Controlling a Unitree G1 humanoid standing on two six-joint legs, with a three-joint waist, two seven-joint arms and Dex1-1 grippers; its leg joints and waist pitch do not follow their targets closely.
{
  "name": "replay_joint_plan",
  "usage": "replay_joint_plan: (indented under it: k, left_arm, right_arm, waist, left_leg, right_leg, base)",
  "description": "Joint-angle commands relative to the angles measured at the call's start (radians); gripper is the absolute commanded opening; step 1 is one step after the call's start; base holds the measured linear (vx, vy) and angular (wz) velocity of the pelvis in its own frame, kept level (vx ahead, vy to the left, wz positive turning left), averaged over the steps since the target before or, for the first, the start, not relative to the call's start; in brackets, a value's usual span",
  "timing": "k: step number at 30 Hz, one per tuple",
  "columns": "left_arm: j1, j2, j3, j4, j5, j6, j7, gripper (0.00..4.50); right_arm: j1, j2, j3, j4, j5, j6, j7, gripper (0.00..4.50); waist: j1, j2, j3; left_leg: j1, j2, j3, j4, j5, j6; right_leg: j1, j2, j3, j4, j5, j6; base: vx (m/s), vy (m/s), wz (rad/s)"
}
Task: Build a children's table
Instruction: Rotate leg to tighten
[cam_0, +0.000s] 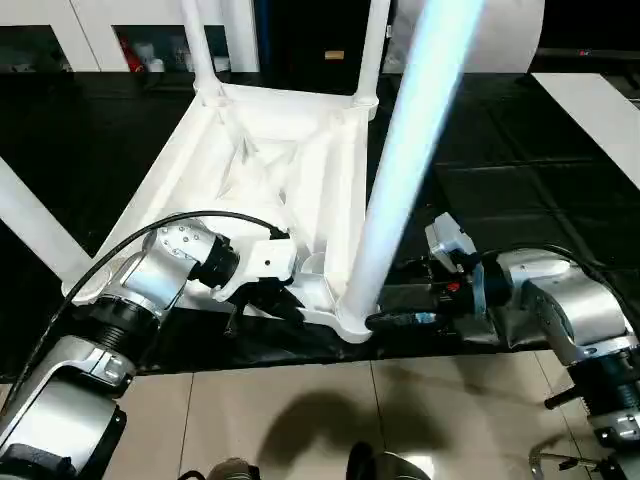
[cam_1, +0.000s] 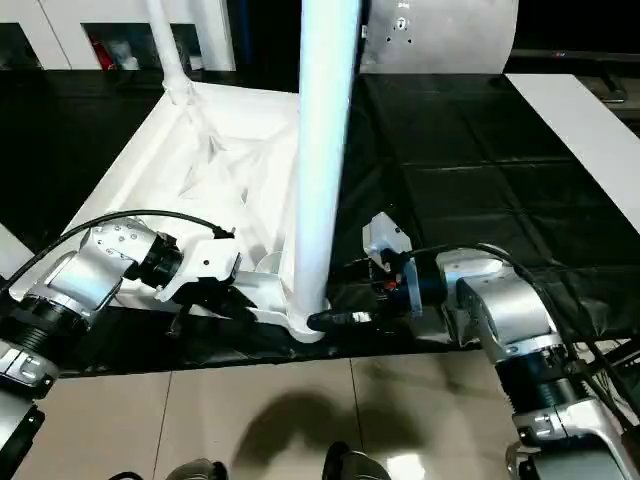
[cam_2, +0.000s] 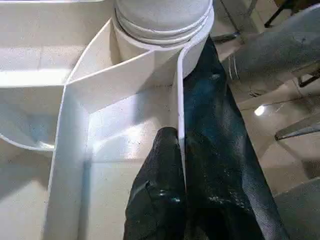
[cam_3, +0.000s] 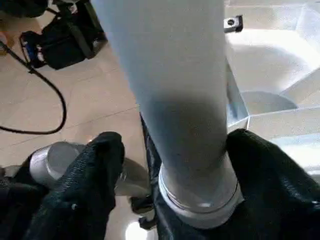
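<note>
- Left gripper (cam_2: 181, 165): jaws closed together on the thin side rim of the table top (cam_0: 262, 160), one black finger (cam_2: 160, 190) inside the rim and the other outside it, just beside the nearest corner socket.
- Right gripper (cam_3: 172, 175): jaws stand wide, one finger (cam_3: 95, 175) on each side of the base of the nearest leg (cam_0: 405, 150), just above its ringed collar; one finger lies against the leg, the other looks a little apart from it.
- Children's table: lies upside down on a black cloth (cam_0: 500, 150), ribbed hollow underside upward, near corner at the cloth's front edge between the two silver forearms.
- Nearest leg: stands upright in the near corner socket and rises past the head camera, hiding part of the top behind it.
- Legs counted: four long white round legs; one at the near corner, two seated in the far corners (cam_0: 200, 50) (cam_0: 372, 45), and one (cam_0: 35, 225) slanting at the picture's left edge, its foot hidden.
- Black cable (cam_0: 150, 235): arcs over the left forearm.
- Beige tiled floor (cam_0: 300, 400): in front of the cloth.
- White cabinets (cam_0: 60, 30): along the far wall.
- Flat white board (cam_0: 600, 120): lies on the cloth at far right.
</note>
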Motion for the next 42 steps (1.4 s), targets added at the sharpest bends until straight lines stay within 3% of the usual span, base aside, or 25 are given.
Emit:
replay_joint_plan:
  k: [1, 6, 13, 17, 21, 24, 25, 27, 29, 30, 31, 32, 33, 35, 36, 37, 38, 39, 40, 41, 42]
  left_arm:
    - [-0.018, -0.005, -0.048, -0.013, 0.015, -0.021, -0.046, 0.0]
    - [-0.016, -0.007, -0.051, -0.017, 0.01, -0.023, -0.047, 0.0]
    - [-0.018, -0.013, -0.048, -0.006, 0.016, -0.037, -0.037, 0.0]
    - [-0.018, -0.016, -0.046, -0.003, 0.017, -0.03, -0.02, 0.0]
    - [-0.011, -0.041, -0.021, -0.027, -0.004, 0.042, 0.022, 0.0]
    - [0.012, -0.093, 0.017, -0.093, -0.05, 0.163, 0.086, 0.0]
    - [0.017, -0.119, 0.029, -0.11, -0.055, 0.212, 0.13, 0.0]
    - [0.014, -0.147, 0.039, -0.11, -0.047, 0.25, 0.184, 0.0]
    - [0.006, -0.182, 0.052, -0.095, -0.034, 0.283, 0.252, 0.0]
    - [0.003, -0.194, 0.056, -0.089, -0.03, 0.294, 0.274, 0.0]
    - [-0.003, -0.21, 0.06, -0.079, -0.023, 0.309, 0.303, 0.0]
    - [-0.012, -0.23, 0.068, -0.063, -0.016, 0.326, 0.345, 0.0]
    - [-0.015, -0.236, 0.071, -0.06, -0.014, 0.332, 0.356, 0.0]
    - [-0.046, -0.307, 0.111, -0.023, -0.001, 0.406, 0.497, 0.0]
    - [-0.053, -0.329, 0.125, -0.02, 0.0, 0.431, 0.542, 0.0]
    - [-0.054, -0.332, 0.126, -0.02, 0.001, 0.434, 0.548, 0.0]
    - [-0.061, -0.348, 0.134, -0.017, 0.006, 0.449, 0.582, 0.0]
    - [-0.072, -0.374, 0.145, -0.006, 0.022, 0.463, 0.638, 0.0]
    - [-0.073, -0.383, 0.15, -0.004, 0.024, 0.468, 0.65, 0.0]
    - [-0.074, -0.386, 0.152, -0.003, 0.024, 0.47, 0.655, 0.0]
    - [-0.073, -0.388, 0.155, -0.003, 0.022, 0.467, 0.657, 0.0]
  right_arm:
    - [-0.005, -0.005, 0.016, 0.006, 0.002, -0.006, 0.02, 3.19]
    - [-0.023, 0.023, 0.016, 0.058, -0.025, -0.058, -0.02, 2.68]
    - [-0.026, 0.039, 0.024, 0.066, -0.031, -0.074, -0.019, 2.08]
    - [-0.018, 0.044, 0.026, 0.06, -0.027, -0.074, -0.013, 1.98]
    - [0.019, 0.059, 0.013, -0.005, 0.015, -0.018, -0.036, 1.93]
    - [0.053, 0.117, 0.008, -0.056, -0.035, 0.022, -0.216, 1.93]
    - [0.057, 0.161, 0.001, -0.062, -0.059, 0.044, -0.31, 1.93]
    - [0.056, 0.216, -0.016, -0.071, -0.063, 0.081, -0.4, 1.92]
    - [0.051, 0.279, -0.03, -0.074, -0.082, 0.104, -0.506, 1.91]
    - [0.049, 0.299, -0.034, -0.073, -0.091, 0.109, -0.54, 1.91]
    - [0.048, 0.327, -0.04, -0.074, -0.101, 0.129, -0.589, 1.91]
    - [0.043, 0.362, -0.051, -0.07, -0.116, 0.147, -0.655, 1.9]
    - [0.042, 0.37, -0.054, -0.069, -0.119, 0.153, -0.672, 1.9]
    - [0.023, 0.475, -0.089, -0.053, -0.154, 0.195, -0.859, 1.9]
    - [0.015, 0.51, -0.105, -0.046, -0.169, 0.203, -0.923, 1.9]
    - [0.014, 0.514, -0.107, -0.044, -0.171, 0.205, -0.931, 1.89]
    - [0.005, 0.542, -0.121, -0.036, -0.179, 0.213, -0.979, 1.89]
    - [-0.008, 0.585, -0.14, -0.024, -0.195, 0.216, -1.059, 1.89]
    - [-0.009, 0.592, -0.141, -0.023, -0.197, 0.208, -1.07, 1.89]
    - [-0.009, 0.594, -0.141, -0.023, -0.197, 0.204, -1.073, 1.89]
    - [-0.006, 0.593, -0.14, -0.025, -0.196, 0.188, -1.069, 1.89]
  waist:
    - [-0.004, -0.007, -0.091]
    - [-0.002, -0.006, -0.091]
    - [-0.001, -0.005, -0.093]
    - [-0.001, -0.007, -0.093]
    - [0.001, -0.007, -0.093]
    - [0.002, -0.003, -0.089]
    - [-0.004, -0.007, -0.085]
    - [-0.013, -0.008, -0.079]
    - [-0.037, -0.013, -0.073]
    - [-0.044, -0.012, -0.072]
    - [-0.058, -0.019, -0.073]
    - [-0.062, -0.013, -0.075]
    - [-0.077, -0.007, -0.07]
    - [-0.101, 0.005, -0.065]
    - [-0.111, 0.005, -0.062]
    - [-0.122, 0.015, -0.061]
    - [-0.136, 0.019, -0.057]
    - [-0.14, 0.019, -0.055]
    - [-0.145, 0.018, -0.056]
    - [-0.15, 0.014, -0.057]
    - [-0.152, 0.012, -0.057]
  left_leg:
    - [0.003, 0.029, -0.001, -0.059, -0.052, 0.133]
    - [0.004, 0.026, 0.0, -0.058, -0.067, 0.118]
    - [0.003, 0.028, 0.0, -0.057, -0.05, 0.126]
    - [0.003, 0.027, 0.0, -0.057, -0.055, 0.124]
    - [0.004, 0.028, 0.0, -0.057, -0.054, 0.123]
    - [0.005, 0.029, -0.002, -0.059, -0.054, 0.117]
    - [0.002, 0.028, -0.001, -0.061, -0.066, 0.099]
    - [0.009, 0.013, 0.0, -0.059, -0.127, 0.07]
    - [0.004, -0.001, -0.002, -0.053, -0.164, 0.043]
    - [0.005, -0.003, -0.003, -0.052, -0.173, 0.041]
    - [-0.002, -0.006, -0.005, -0.05, -0.18, 0.044]
    - [0.0, -0.006, -0.006, -0.049, -0.182, 0.047]
    - [-0.001, -0.004, -0.009, -0.049, -0.197, 0.052]
    - [0.022, 0.012, -0.018, -0.052, -0.267, 0.054]
    - [0.019, 0.015, -0.023, -0.053, -0.285, 0.051]
    - [0.029, 0.026, -0.033, -0.056, -0.341, 0.046]
    - [0.027, 0.042, -0.044, -0.066, -0.399, 0.05]
    - [0.018, 0.053, -0.053, -0.075, -0.423, 0.047]
    - [0.017, 0.063, -0.058, -0.087, -0.459, 0.047]
    - [0.031, 0.037, -0.047, -0.075, -0.443, 0.043]
    - [0.032, 0.018, -0.04, -0.065, -0.409, 0.042]
  right_leg:
    - [0.086, -0.06, 0.071, -0.044, -0.332, -0.132]
    - [0.086, -0.062, 0.07, -0.048, -0.357, -0.131]
    - [0.087, -0.061, 0.071, -0.042, -0.327, -0.138]
    - [0.087, -0.059, 0.071, -0.043, -0.338, -0.132]
    - [0.087, -0.06, 0.071, -0.043, -0.342, -0.13]
    - [0.085, -0.061, 0.071, -0.046, -0.355, -0.127]
    - [0.084, -0.059, 0.07, -0.049, -0.378, -0.118]
    - [0.081, -0.058, 0.063, -0.071, -0.505, -0.073]
    - [0.081, -0.052, 0.048, -0.094, -0.628, 0.005]
    - [0.08, -0.051, 0.043, -0.1, -0.65, 0.021]
    - [0.085, -0.049, 0.034, -0.107, -0.668, 0.05]
    - [0.085, -0.049, 0.032, -0.109, -0.666, 0.056]
    - [0.083, -0.047, 0.022, -0.12, -0.669, 0.066]
    - [0.08, -0.053, 0.001, -0.14, -0.658, 0.057]
    - [0.082, -0.051, -0.004, -0.137, -0.651, 0.055]
    - [0.087, -0.052, -0.016, -0.143, -0.644, 0.055]
    - [0.098, -0.057, -0.02, -0.133, -0.613, 0.055]
    - [0.108, -0.06, -0.016, -0.118, -0.591, 0.053]
    - [0.108, -0.063, 0.005, -0.1, -0.548, 0.043]
    - [0.093, -0.072, 0.011, -0.115, -0.57, 0.028]
    - [0.088, -0.076, 0.007, -0.126, -0.601, 0.024]
  base:
    - [0.0, 0.0, 0.0]
    - [0.0, 0.0, 0.0]
    - [0.0, 0.0, 0.0]
    - [0.0, 0.0, 0.0]
    - [0.0, 0.0, 0.0]
    - [0.0, 0.0, 0.0]
    - [0.0, 0.0, 0.0]
    - [0.0, 0.0, 0.0]
    - [0.0, 0.0, 0.0]
    - [0.0, 0.0, 0.0]
    - [0.0, 0.0, 0.0]
    - [0.0, 0.0, 0.0]
    - [0.0, 0.0, 0.0]
    - [0.0, 0.0, 0.0]
    - [0.0, 0.0, 0.0]
    - [0.0, 0.0, 0.0]
    - [0.0, 0.0, 0.0]
    - [0.0, 0.0, 0.0]
    - [0.0, 0.0, 0.0]
    - [0.0, 0.0, 0.0]
    - [0.0, 0.0, 0.0]
